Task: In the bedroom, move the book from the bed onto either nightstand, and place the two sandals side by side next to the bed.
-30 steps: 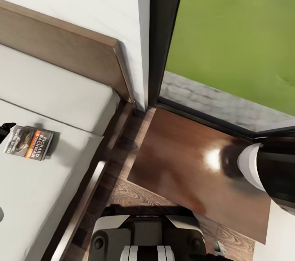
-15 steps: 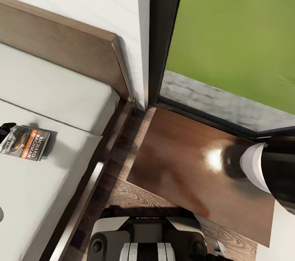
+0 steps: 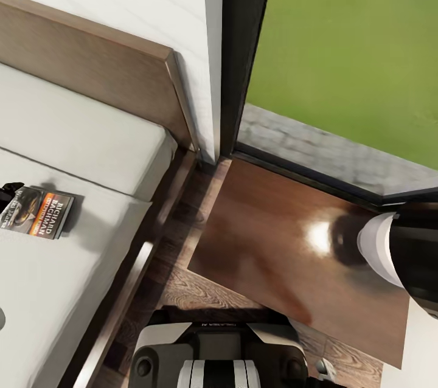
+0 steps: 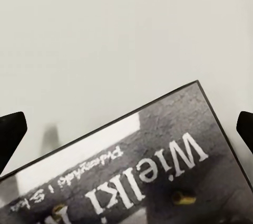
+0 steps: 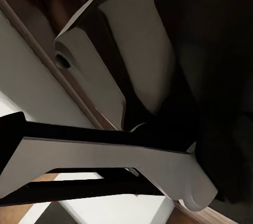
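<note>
The book (image 3: 36,213) lies flat on the off-white mattress of the bed (image 3: 73,132), near the head view's left edge. Its grey cover with white lettering (image 4: 153,176) shows close up in the left wrist view. My left gripper (image 4: 126,132) hovers open over the book's edge, one black fingertip (image 4: 10,134) on each side and apart from the cover. A dark part of it touches the book's far corner in the head view. The glossy brown nightstand (image 3: 286,236) stands right of the bed. A black lamp is at its right end. The sandals are out of view.
The wooden headboard (image 3: 91,72) backs onto a white wall. A dark-framed window (image 3: 243,53) with grass outside stands behind the nightstand. A strip of plank floor (image 3: 176,236) separates bed and nightstand. My base (image 3: 219,351) is at the bottom. The right wrist view shows my own grey and black body parts.
The whole head view has drifted slightly, so the book sits a little nearer the left edge. Nothing has moved relative to the bed.
</note>
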`<state>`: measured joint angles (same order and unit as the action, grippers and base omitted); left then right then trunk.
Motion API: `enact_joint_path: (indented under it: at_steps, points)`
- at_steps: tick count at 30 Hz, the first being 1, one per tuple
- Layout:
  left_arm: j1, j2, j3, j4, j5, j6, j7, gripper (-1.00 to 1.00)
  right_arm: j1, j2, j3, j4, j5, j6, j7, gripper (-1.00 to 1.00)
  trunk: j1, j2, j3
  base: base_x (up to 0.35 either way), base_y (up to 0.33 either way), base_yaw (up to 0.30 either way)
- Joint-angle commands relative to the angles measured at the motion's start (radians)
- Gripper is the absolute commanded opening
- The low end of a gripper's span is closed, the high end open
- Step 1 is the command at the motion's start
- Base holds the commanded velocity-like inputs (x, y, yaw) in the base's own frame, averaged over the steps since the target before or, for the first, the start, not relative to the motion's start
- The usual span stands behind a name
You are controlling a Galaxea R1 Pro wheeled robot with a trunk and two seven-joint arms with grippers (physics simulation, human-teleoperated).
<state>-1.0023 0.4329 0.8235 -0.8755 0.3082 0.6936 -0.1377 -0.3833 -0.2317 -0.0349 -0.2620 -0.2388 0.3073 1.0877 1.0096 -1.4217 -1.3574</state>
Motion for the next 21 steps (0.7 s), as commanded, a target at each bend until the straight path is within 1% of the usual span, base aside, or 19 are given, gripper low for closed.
enact_joint_path:
  at_steps: [1,21]
  points:
    - [-0.001,0.0,0.003,0.0,-0.001,0.006,-0.005,1.0,0.0,0.0,-0.003,0.0,-0.002,0.01,0.003,1.0,0.0,0.0,0.0,0.0,0.0,0.0]
    - [-0.001,-0.002,0.003,0.0,-0.001,0.006,-0.005,1.0,0.0,0.0,-0.003,0.0,-0.002,0.01,0.003,1.0,0.0,0.0,0.0,0.0,0.0,0.0]
